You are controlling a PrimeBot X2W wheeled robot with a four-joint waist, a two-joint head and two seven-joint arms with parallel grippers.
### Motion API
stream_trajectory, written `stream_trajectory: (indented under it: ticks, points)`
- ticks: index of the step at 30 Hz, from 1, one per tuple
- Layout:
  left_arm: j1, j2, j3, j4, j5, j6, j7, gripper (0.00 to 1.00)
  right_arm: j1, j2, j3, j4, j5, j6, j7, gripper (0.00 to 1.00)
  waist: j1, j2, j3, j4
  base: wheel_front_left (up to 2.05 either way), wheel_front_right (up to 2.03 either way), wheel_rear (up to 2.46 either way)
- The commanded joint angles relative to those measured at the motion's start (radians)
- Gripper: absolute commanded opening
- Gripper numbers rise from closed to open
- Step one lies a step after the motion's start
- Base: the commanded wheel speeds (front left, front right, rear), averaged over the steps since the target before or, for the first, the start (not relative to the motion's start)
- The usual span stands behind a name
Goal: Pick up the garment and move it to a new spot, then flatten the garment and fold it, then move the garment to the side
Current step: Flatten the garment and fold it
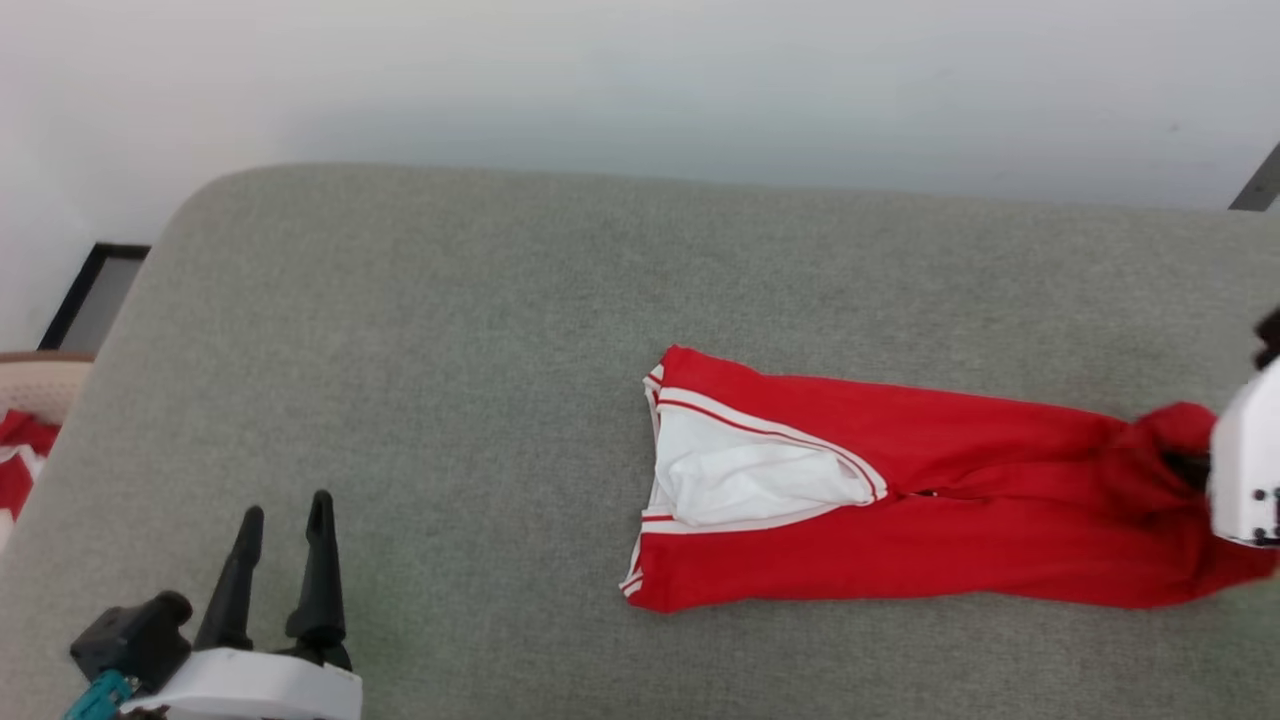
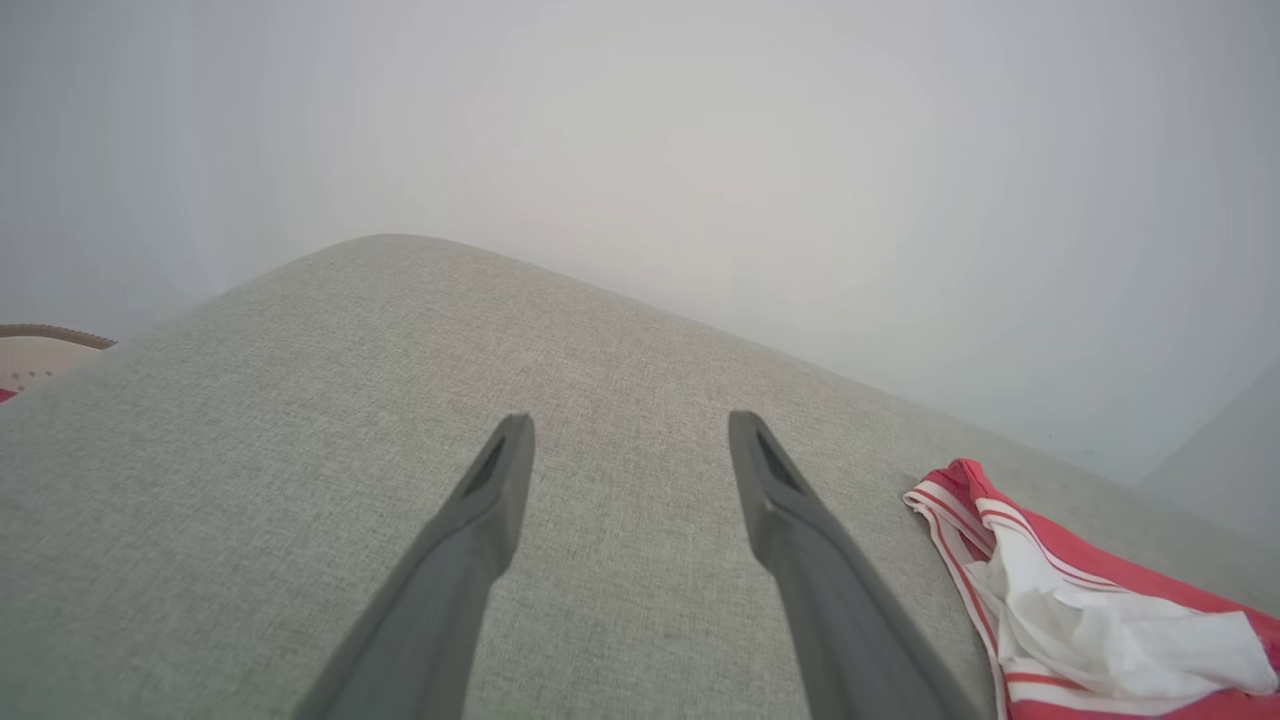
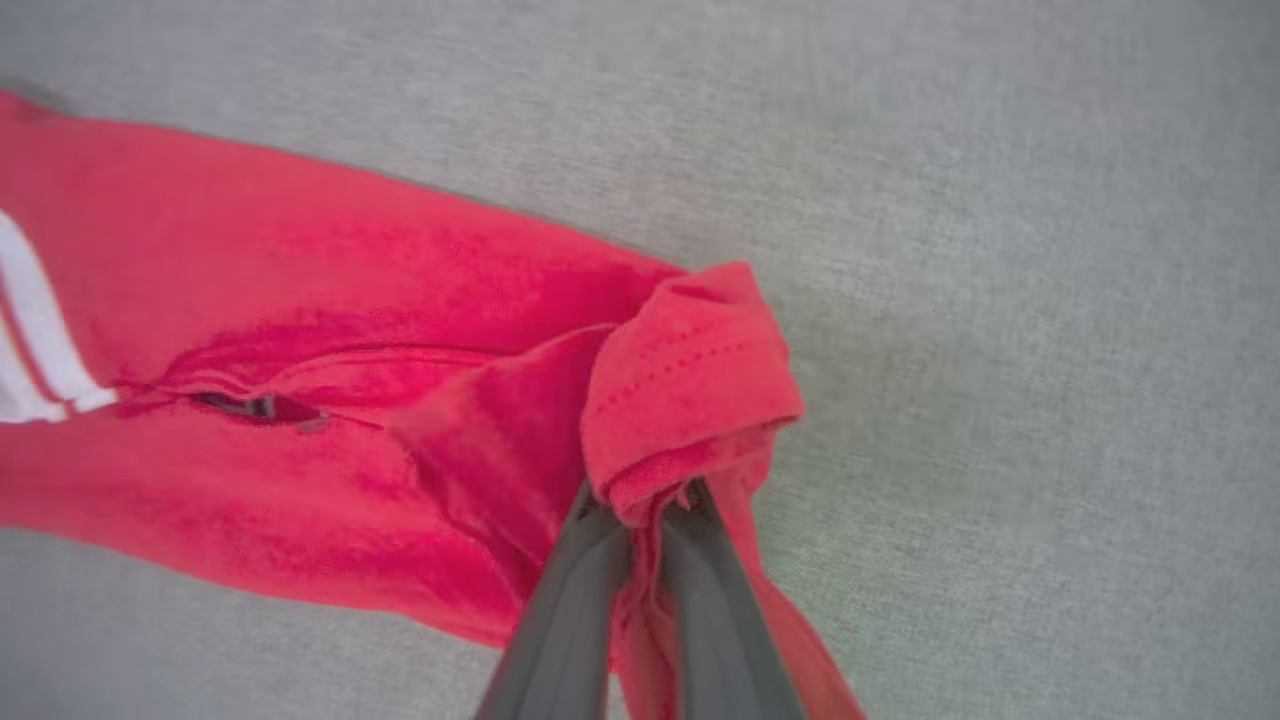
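This is looking like a plain indoor room: a grey fabric-covered surface [image 1: 400, 350] is stretching ahead of the left claw [image 1: 287, 505] to a bare white wall [image 1: 640, 80], a pale basket [image 1: 40, 385] sitting off to the claw's left.

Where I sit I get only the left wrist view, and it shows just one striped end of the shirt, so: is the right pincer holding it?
Observer: Yes. The right pincer is shut on a bunched red end of the garment, the end opposite the one you see.
Operator: How does the rest of it lie?
Observer: Stretched long and narrow across the grey cushion, running from that grip to the white-lined striped end.
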Motion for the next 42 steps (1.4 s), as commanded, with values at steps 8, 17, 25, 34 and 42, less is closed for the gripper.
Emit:
stream_trajectory:
  ticks: [8,17,25,34,42]
  points:
    - [0.014,-0.008,-0.018,-0.001,-0.018,-0.003,0.000,1.00,0.022,0.092,0.031,-0.220,0.012,-0.001,0.053,0.00,0.0000,0.0000,-0.042,0.002,0.00,0.00,0.00]
    - [-0.050,-0.025,-0.099,0.031,-0.019,-0.003,0.000,1.00,-0.028,0.295,0.055,-0.197,-0.088,-0.001,0.025,0.00,0.0000,0.0000,-0.027,0.073,0.00,0.00,0.00]
    - [-0.113,-0.050,-0.158,0.061,-0.036,-0.003,0.000,1.00,-0.073,0.400,0.041,-0.072,-0.179,-0.001,-0.053,0.00,0.0000,0.0000,-0.008,0.143,0.00,0.00,0.00]
    - [-0.165,-0.074,-0.195,0.089,-0.054,-0.003,0.000,1.00,-0.150,0.485,0.077,0.118,-0.266,-0.001,-0.145,0.17,0.0000,0.0000,0.019,0.187,0.00,0.00,0.00]
    - [-0.150,-0.055,-0.162,0.092,-0.066,-0.004,0.000,1.00,-0.198,0.519,0.132,0.152,-0.214,-0.001,-0.158,1.00,0.0000,0.0000,0.014,0.162,0.00,0.00,0.00]
